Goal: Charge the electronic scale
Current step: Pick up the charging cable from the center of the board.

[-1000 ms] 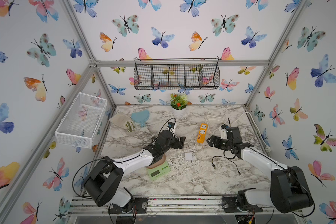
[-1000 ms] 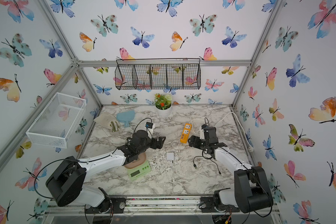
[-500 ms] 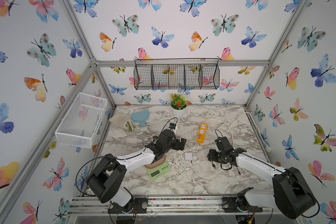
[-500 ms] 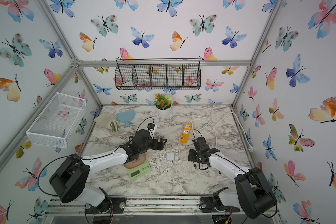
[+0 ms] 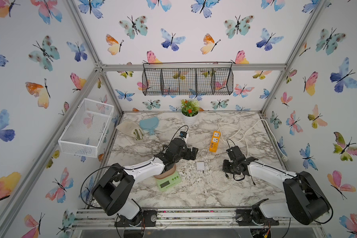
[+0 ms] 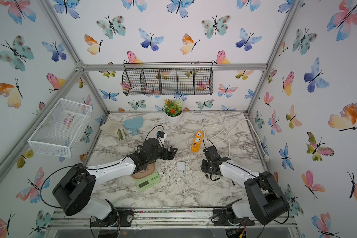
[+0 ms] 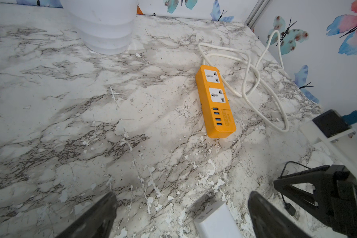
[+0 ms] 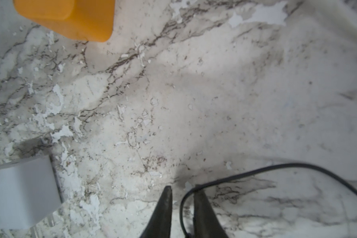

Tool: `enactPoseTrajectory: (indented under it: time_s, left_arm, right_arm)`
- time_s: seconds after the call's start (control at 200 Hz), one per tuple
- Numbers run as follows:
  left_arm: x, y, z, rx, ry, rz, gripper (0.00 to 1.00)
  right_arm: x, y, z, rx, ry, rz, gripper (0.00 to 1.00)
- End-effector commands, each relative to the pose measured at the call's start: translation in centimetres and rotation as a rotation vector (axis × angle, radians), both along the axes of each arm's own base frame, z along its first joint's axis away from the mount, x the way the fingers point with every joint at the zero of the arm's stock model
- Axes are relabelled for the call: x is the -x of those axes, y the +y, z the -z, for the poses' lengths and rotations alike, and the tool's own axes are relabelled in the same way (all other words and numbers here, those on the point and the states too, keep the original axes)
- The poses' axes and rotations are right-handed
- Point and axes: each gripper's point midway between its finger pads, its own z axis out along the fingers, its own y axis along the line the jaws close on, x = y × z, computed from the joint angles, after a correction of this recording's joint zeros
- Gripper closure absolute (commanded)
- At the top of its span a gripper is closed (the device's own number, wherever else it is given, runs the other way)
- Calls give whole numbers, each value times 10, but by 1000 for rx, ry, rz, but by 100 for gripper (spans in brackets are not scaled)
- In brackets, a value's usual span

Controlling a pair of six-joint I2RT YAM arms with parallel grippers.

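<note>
Right arm, change: A second ago the right gripper (image 8: 182, 187) was up beside the near end of the long orange plastic power strip (image 5: 214, 141), with its fingers apart. Now it is lower and nearer to the front edge, down over the thin black cable (image 8: 293, 164) on the marble-patterned table (image 5: 194, 191).
Right fingers: They have come close together and only a narrow gap is left. The cable loops through this gap. Whether it is already pinched, we cannot tell.
Left arm: It has shifted slightly to the right. The left gripper (image 7: 182, 194) stays spread wide and holds nothing. It hovers low over the table, just short of the small white charger cube (image 7: 216, 220).
Scale: The small pale green electronic scale (image 5: 169, 182) with a beige-pink top tray sits where it was, near the front of the table. The left arm covers part of its tray. We see no cable going into it.
Other things: The strip and the cube have not moved. In a top view the cube lies between the scale and the right gripper, apart from both.
Meaning for the task: We judge that the pick-up of the cable is only beginning. Joining the cable to the scale and to a power source is not yet done.
Risk: The cable is thin and the fingertips are tapered, so we think it can slip out when the arm lifts.
</note>
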Motion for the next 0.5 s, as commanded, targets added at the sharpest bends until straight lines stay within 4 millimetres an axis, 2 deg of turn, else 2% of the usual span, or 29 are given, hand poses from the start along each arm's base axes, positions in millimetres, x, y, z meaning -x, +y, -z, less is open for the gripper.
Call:
enactPoseTrajectory:
  time_s: [0.0, 0.125, 0.285, 0.496]
  left_arm:
    - [8, -7, -14, 59, -17, 45, 1]
    - [16, -15, -32, 123, -56, 108, 0]
    - [33, -21, -65, 217, -150, 209, 2]
    - [65, -38, -104, 321, -296, 368, 7]
  right_arm:
    - [-13, 14, -20, -69, -62, -11, 91]
    - [-30, 28, -57, -153, -162, -15, 96]
    - [-50, 51, -121, -324, -321, -22, 98]
    - [-59, 76, -205, -596, -490, -36, 98]
